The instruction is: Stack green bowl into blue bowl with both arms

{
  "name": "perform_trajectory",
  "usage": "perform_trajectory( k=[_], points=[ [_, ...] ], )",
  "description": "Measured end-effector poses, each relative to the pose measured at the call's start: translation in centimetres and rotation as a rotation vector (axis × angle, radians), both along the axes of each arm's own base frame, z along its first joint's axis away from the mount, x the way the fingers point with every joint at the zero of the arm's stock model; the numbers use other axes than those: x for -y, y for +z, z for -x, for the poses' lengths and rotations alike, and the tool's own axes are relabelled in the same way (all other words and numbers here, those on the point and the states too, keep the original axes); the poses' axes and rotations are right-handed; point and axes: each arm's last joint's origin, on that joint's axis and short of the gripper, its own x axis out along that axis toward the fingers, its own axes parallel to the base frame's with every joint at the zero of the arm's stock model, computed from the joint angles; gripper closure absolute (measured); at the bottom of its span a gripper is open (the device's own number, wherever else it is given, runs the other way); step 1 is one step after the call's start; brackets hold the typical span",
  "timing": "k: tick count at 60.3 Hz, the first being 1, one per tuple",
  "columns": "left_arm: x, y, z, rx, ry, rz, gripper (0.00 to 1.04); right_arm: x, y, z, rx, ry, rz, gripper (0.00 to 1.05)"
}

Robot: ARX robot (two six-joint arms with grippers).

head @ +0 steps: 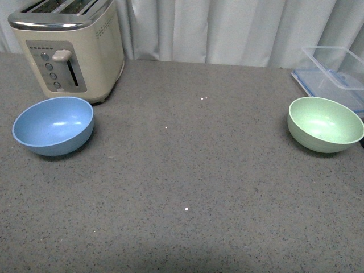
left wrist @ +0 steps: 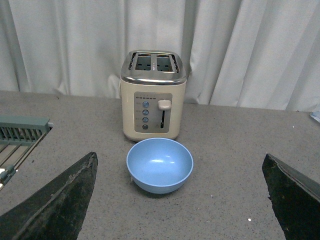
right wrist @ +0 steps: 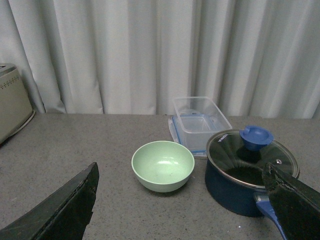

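The grey counter [head: 182, 170] is the biggest thing, and all the rest sit on it; I count one toaster [head: 68, 45], one dark blue pot [right wrist: 235, 196] with a glass lid, one clear box [head: 335, 71], one blue bowl [head: 54, 125] and one green bowl [head: 324, 124]. There are two pincers.

The blue bowl sits on the left side of the counter, just in front of the toaster; the green bowl sits on the right side, just in front of the clear box, with the pot near it; the two bowls are well apart, with bare counter between them.

The left pincer [left wrist: 178, 156] is spread wide and holds nothing; the blue bowl lies straight ahead of it. The right pincer [right wrist: 180, 165] is spread wide too, and empty; the green bowl lies straight ahead of it.

So the right arm is nearer the green bowl; I think it should pick it up. The bowl is round, so no side is longer; any bit of rim will do.
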Motion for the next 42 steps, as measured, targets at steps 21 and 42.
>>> perform_trajectory(
  k=[21, 42],
  points=[
    [0.00, 0.00, 0.00, 0.000, 0.000, 0.000, 0.06, 0.00, 0.00, 0.00, 0.000, 0.000, 0.000, 0.09],
    [0.00, 0.00, 0.00, 0.000, 0.000, 0.000, 0.06, 0.00, 0.00, 0.00, 0.000, 0.000, 0.000, 0.09]
  ],
)
